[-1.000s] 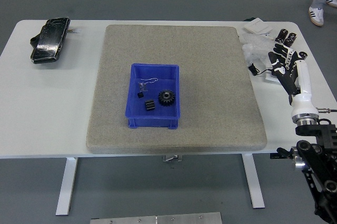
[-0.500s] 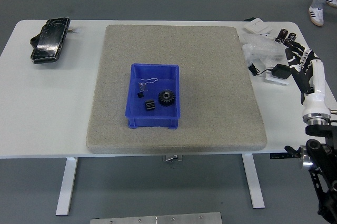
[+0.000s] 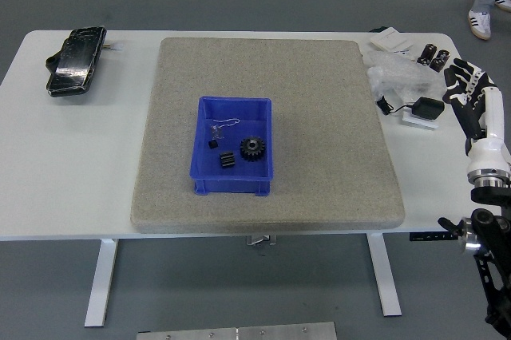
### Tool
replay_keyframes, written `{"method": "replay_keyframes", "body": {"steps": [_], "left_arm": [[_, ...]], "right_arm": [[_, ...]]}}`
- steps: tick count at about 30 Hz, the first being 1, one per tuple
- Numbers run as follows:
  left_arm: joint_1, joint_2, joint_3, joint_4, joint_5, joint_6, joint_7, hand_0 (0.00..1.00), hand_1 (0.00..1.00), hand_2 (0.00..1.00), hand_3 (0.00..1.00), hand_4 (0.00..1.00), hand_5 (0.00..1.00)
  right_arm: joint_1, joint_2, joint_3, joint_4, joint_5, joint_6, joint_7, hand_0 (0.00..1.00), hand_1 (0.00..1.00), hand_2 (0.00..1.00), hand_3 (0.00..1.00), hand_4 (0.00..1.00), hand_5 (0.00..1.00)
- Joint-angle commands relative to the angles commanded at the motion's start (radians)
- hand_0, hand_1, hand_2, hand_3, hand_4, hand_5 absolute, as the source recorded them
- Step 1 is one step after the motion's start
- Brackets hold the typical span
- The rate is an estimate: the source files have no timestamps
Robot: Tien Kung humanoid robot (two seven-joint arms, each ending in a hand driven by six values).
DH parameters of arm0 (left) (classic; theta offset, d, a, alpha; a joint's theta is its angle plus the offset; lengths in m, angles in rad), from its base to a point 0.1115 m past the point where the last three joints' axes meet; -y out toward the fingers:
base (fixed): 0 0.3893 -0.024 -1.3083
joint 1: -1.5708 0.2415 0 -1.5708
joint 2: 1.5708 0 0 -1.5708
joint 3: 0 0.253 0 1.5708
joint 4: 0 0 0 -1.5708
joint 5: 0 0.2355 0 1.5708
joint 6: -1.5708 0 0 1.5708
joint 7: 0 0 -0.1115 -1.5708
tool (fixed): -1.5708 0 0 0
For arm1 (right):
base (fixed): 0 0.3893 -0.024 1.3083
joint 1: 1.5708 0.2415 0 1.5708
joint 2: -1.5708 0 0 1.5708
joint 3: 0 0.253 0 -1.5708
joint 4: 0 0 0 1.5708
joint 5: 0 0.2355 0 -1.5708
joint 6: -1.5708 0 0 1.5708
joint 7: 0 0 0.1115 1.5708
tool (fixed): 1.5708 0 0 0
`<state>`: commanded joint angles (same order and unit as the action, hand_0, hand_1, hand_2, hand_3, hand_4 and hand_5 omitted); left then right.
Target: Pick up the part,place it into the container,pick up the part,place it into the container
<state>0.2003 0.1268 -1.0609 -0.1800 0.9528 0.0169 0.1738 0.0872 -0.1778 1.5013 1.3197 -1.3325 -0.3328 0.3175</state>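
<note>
A blue container sits on the grey mat in the middle of the table. Inside it lie a black gear, a small black toothed part, a tiny black piece and a small clear bag with wire. My right hand is at the table's right edge, far from the container, with fingers extended and holding nothing. My left arm is out of view.
A black device in plastic lies at the far left. Clear bags, white cards, small black parts and a black puck crowd the back right corner. A person's shoe shows at top right.
My right hand has drawn back to the right, off the black puck and clutter, toward the table's right edge. Nothing in the container has moved.
</note>
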Motion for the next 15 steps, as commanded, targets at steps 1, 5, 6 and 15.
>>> {"method": "replay_keyframes", "body": {"steps": [1, 5, 6, 15], "left_arm": [[-0.001, 0.002, -0.001, 0.0, 0.002, 0.0, 0.0, 0.646, 0.577, 0.574, 0.611, 0.687, 0.243], [-0.005, 0.009, -0.005, 0.0, 0.01, -0.001, 0.002, 0.646, 0.577, 0.574, 0.611, 0.687, 0.244], [-0.005, 0.011, -0.005, 0.0, 0.012, -0.002, 0.003, 0.646, 0.577, 0.574, 0.611, 0.687, 0.244], [-0.003, 0.019, -0.007, 0.0, 0.019, -0.004, 0.005, 0.646, 0.577, 0.574, 0.611, 0.688, 0.244]], "right_arm": [[0.001, 0.0, 0.002, 0.0, 0.0, 0.0, 0.0, 0.851, 0.773, 0.782, 0.768, 0.926, 0.739], [0.002, -0.002, 0.008, -0.001, 0.001, 0.001, -0.001, 0.852, 0.773, 0.782, 0.768, 0.925, 0.74], [0.002, -0.003, 0.009, -0.001, 0.001, 0.001, -0.001, 0.852, 0.773, 0.782, 0.768, 0.925, 0.74], [-0.006, -0.006, 0.023, 0.001, -0.007, 0.009, -0.007, 0.853, 0.774, 0.783, 0.77, 0.923, 0.739]]}}
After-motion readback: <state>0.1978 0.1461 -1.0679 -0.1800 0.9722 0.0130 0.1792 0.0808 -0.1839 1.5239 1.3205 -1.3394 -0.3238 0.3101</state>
